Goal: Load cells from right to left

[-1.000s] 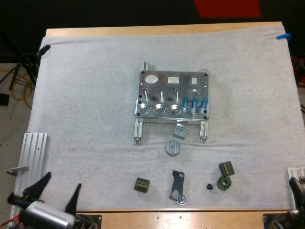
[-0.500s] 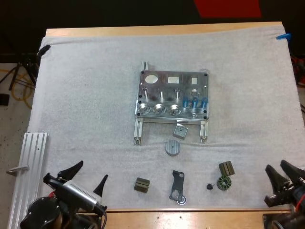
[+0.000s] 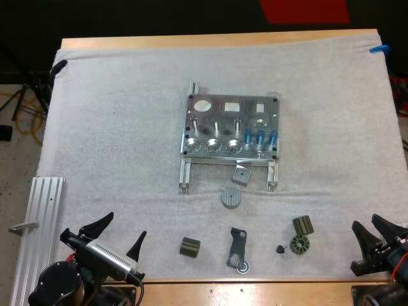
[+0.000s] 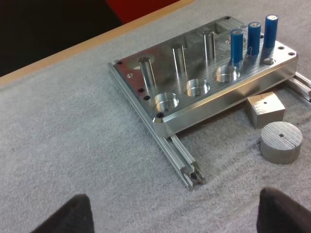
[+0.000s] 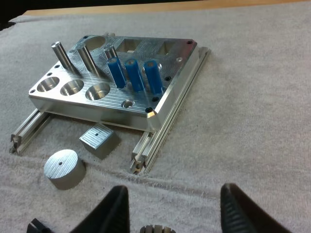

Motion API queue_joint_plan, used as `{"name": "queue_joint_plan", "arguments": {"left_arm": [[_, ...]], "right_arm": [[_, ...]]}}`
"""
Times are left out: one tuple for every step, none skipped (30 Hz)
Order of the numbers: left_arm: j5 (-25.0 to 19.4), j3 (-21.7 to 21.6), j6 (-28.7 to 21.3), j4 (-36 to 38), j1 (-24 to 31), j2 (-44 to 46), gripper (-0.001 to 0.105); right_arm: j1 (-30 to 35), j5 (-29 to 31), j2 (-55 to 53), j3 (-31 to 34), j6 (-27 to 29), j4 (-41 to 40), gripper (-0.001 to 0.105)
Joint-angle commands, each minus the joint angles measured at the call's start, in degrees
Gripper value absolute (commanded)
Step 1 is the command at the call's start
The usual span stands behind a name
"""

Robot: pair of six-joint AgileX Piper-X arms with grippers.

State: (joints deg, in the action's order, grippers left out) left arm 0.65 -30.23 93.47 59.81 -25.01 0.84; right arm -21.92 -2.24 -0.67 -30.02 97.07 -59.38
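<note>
High view: our left gripper (image 3: 127, 224) hangs over the near left corner of the mat (image 3: 115, 127), fingers spread and empty. Our right gripper (image 3: 364, 220) hangs at the near right edge, also spread and empty.
Cells: three blue cells (image 3: 260, 136) stand upright side by side at the right end of the fixture (image 3: 231, 108), mid-mat and well apart from both grippers.
Sockets: three round sockets (image 3: 213, 147) in the fixture's near row, left of the cells, hold nothing.
Risk, neighbours: the cells stand close together, so we judge that a finger coming down around one could tip the one beside it.
Risk, posts: three metal posts (image 5: 87, 59) rise just beyond the sockets, and a cell carried low could strike them.
Risk, seating: a cell lowered at a tilt could catch a socket rim and fall over.
Risk, order: once the right socket is filled, that cell may crowd our reach to the sockets further left.
In the way: a square block (image 3: 240, 175) and a round disc (image 3: 231, 197) lie just near of the fixture, on the path in from the near side.
Other things: a left green block (image 3: 189, 247), a dark bracket (image 3: 238, 248), a toothed ring (image 3: 298, 244) and a right green block (image 3: 303, 224) lie along the near strip between the grippers. A ribbed rail (image 3: 38, 217) lies at the mat's near left edge.
</note>
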Motion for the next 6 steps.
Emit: {"name": "queue_joint_plan", "arguments": {"left_arm": [[0.1,0.0,0.1,-0.3,0.1,7.7,0.068],[0.1,0.0,0.1,-0.3,0.1,7.7,0.068],[0.1,0.0,0.1,-0.3,0.1,7.7,0.068],[0.1,0.0,0.1,-0.3,0.1,7.7,0.068],[0.1,0.0,0.1,-0.3,0.1,7.7,0.068],[0.1,0.0,0.1,-0.3,0.1,7.7,0.068]], "right_arm": [[0.0,-0.5,-2.2,0.0,0.8,0.6,0.043],[0.0,-0.5,-2.2,0.0,0.8,0.6,0.043],[0.0,-0.5,-2.2,0.0,0.8,0.6,0.043],[0.0,-0.5,-2.2,0.0,0.8,0.6,0.043],[0.0,-0.5,-2.2,0.0,0.8,0.6,0.043],[0.0,-0.5,-2.2,0.0,0.8,0.6,0.043]]}}
